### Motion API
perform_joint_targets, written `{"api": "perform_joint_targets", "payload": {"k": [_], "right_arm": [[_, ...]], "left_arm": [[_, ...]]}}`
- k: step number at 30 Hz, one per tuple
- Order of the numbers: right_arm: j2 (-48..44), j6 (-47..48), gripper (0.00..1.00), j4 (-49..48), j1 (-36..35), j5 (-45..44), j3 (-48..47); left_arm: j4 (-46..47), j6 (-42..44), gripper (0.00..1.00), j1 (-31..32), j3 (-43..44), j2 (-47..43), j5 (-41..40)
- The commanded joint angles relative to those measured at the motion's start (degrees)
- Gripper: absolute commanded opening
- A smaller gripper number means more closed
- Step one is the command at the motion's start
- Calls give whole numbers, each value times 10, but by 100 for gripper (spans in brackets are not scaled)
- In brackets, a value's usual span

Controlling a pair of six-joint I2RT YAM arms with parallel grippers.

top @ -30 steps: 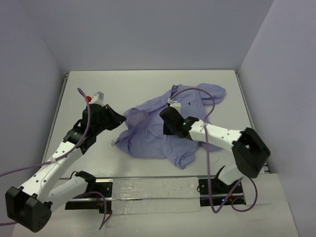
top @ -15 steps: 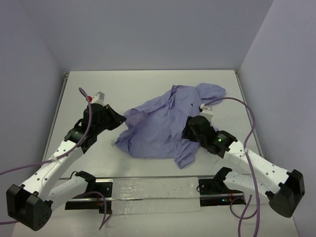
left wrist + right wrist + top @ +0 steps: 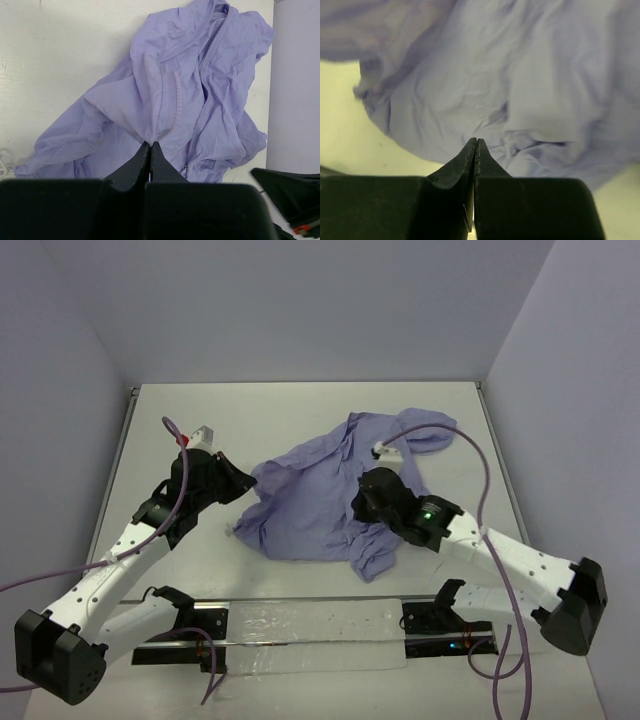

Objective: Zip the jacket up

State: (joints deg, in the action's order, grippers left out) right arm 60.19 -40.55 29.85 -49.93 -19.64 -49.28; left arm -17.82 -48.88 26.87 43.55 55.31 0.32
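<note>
The lavender jacket (image 3: 305, 505) lies crumpled on the white table, right of centre. In the left wrist view the jacket (image 3: 225, 105) shows its open zipper (image 3: 202, 100) running top to bottom. My left gripper (image 3: 246, 483) is at the jacket's left edge, shut on a ribbed hem fold that bunches into its tips (image 3: 151, 143). My right gripper (image 3: 362, 502) is over the jacket's lower right part. Its jaws are pressed together (image 3: 476, 141) well above the fabric (image 3: 530, 75), with no cloth seen between them.
The table (image 3: 250, 420) is walled at the back and on both sides. A rail with a clear strip (image 3: 310, 625) runs along the near edge between the arm bases. Purple cables (image 3: 480, 465) loop over the right arm and beside the left arm.
The right arm swung from the jacket's middle out to the lower right, then came back a little toward the left. The left gripper held still on the hem.
</note>
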Motion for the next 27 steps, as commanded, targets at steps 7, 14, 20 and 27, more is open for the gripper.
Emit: {"api": "perform_joint_targets", "payload": {"k": [7, 14, 20, 27], "right_arm": [[197, -8, 51, -42, -35, 6, -9], [250, -31, 52, -33, -37, -27, -6], [275, -65, 42, -9, -38, -81, -8], [264, -95, 24, 9, -47, -132, -3]], "left_arm": [[14, 7, 0, -3, 13, -11, 2], [7, 12, 0, -3, 21, -10, 0], [12, 10, 0, -3, 15, -11, 6], [9, 10, 0, -4, 13, -16, 4]]}}
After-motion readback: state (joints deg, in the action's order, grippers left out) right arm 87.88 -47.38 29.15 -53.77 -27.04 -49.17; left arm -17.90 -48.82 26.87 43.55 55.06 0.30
